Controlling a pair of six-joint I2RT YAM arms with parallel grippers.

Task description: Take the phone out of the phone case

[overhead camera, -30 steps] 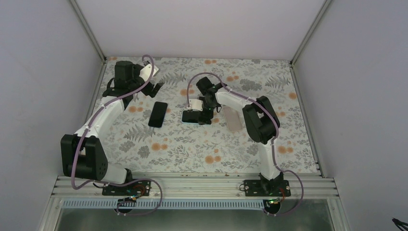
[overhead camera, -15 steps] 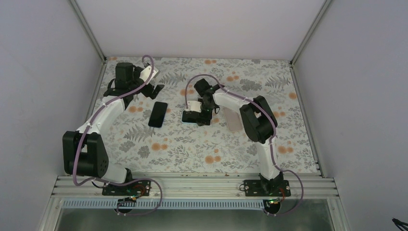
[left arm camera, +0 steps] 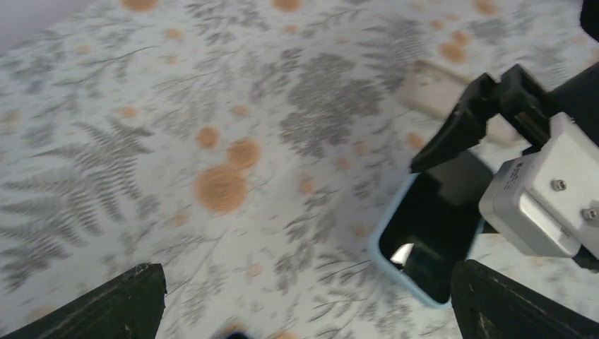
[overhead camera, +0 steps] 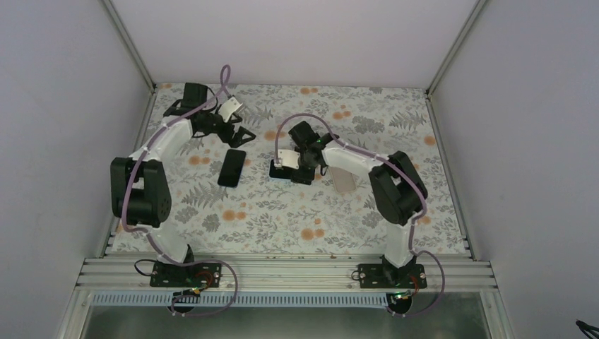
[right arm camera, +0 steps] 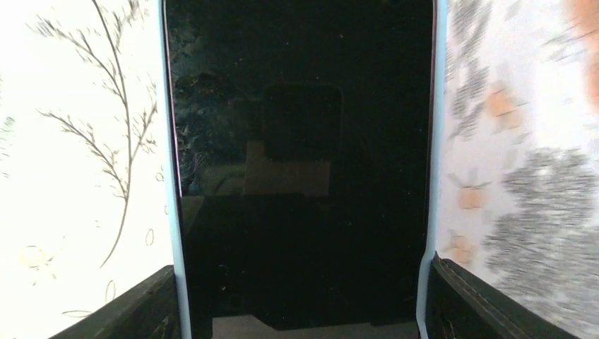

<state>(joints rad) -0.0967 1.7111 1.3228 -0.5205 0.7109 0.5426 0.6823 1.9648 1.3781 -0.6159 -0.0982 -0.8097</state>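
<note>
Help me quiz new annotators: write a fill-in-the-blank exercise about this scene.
1. The case around the phone at the right gripper is light ____.
2. The left gripper holds ____.
3. In the top view, the bare black phone lies to the ____ of the cased one.
Answers: blue; nothing; left.

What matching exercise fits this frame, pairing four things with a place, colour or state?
Things:
1 cased phone
2 bare phone
3 beige case
4 left hand

Descriptions:
A open, holding nothing
B black, lying left of the cased phone
C light-blue rim, under the right hand
D flat, just right of the right hand

Pairs: 1-C, 2-B, 3-D, 4-A
</note>
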